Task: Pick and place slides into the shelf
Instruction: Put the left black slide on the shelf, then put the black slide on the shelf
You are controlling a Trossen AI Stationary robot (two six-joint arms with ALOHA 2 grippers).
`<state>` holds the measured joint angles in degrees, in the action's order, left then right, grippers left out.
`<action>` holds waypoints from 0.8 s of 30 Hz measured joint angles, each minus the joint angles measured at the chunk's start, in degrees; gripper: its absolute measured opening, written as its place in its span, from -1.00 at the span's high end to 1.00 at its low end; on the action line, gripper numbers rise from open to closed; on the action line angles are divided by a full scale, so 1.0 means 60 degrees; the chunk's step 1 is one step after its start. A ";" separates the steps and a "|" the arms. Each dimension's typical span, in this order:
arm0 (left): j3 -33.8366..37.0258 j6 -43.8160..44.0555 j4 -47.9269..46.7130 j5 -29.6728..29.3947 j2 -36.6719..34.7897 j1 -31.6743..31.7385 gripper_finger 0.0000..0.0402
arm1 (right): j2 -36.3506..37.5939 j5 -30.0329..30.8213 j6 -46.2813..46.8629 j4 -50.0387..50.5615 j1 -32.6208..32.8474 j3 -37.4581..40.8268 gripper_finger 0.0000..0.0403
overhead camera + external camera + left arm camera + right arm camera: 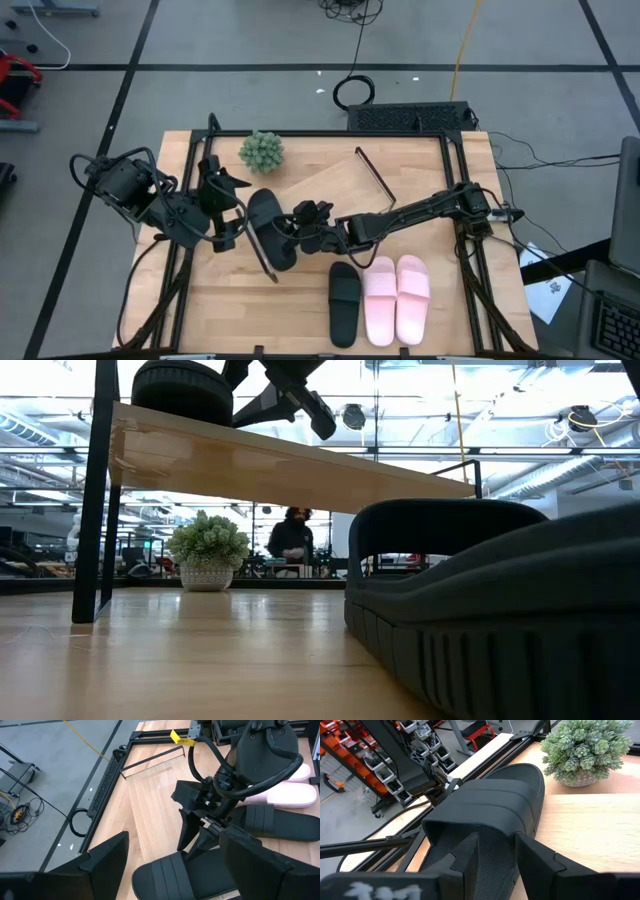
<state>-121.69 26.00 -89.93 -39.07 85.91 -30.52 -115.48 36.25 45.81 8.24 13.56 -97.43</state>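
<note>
One black slide (268, 226) lies sole-down on the left end of the shelf (340, 192), a light board with black wire end frames that stands slanted across the table. My right gripper (297, 228) is open at this slide's heel end (495, 870), behind the strap (485, 805). My left gripper (175, 834) is wide open on the slide's other side, pointing at it. The second black slide (343, 300) and the pink pair (397, 298) rest flat on the table near its front edge. My right gripper comes at the black slide's heel end slanting down from the table's right. One finger (465, 855) is over the footbed and the other (535, 865) is by the outer edge. I cannot tell whether either finger touches the slide.
A small potted plant (261, 150) stands on the table beyond the shelf's left end. In the low view the table-bound black slide (500, 610) fills the foreground, and a person (292, 540) shows far behind the table. Bare board runs along the shelf's right half (150, 810).
</note>
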 joint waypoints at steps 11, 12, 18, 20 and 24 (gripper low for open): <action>0.0000 -0.0004 0.0001 0.0001 0.0000 -0.0001 -0.54 | 0.0000 -0.0015 -0.0005 0.0309 -0.0013 0.0000 0.41; 0.0000 -0.0004 0.0001 0.0000 0.0000 0.0003 -0.54 | 0.0000 -0.0015 -0.0005 0.0311 -0.0013 0.0000 0.41; 0.0000 -0.0007 0.0001 0.0000 0.0000 0.0000 -0.54 | 0.0180 0.0072 -0.0117 0.0341 0.0002 0.0000 0.41; 0.0000 -0.0007 0.0001 0.0000 0.0000 -0.0001 -0.54 | 0.0267 0.0198 -0.0227 0.0377 0.0050 0.0000 0.41; 0.0000 -0.0007 0.0028 0.0000 0.0000 0.0001 -0.54 | 0.0349 0.0196 -0.0250 0.0491 0.0141 -0.0004 0.41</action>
<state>-121.69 25.96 -89.77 -39.07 85.91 -30.51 -113.39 37.43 44.31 11.19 14.40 -97.45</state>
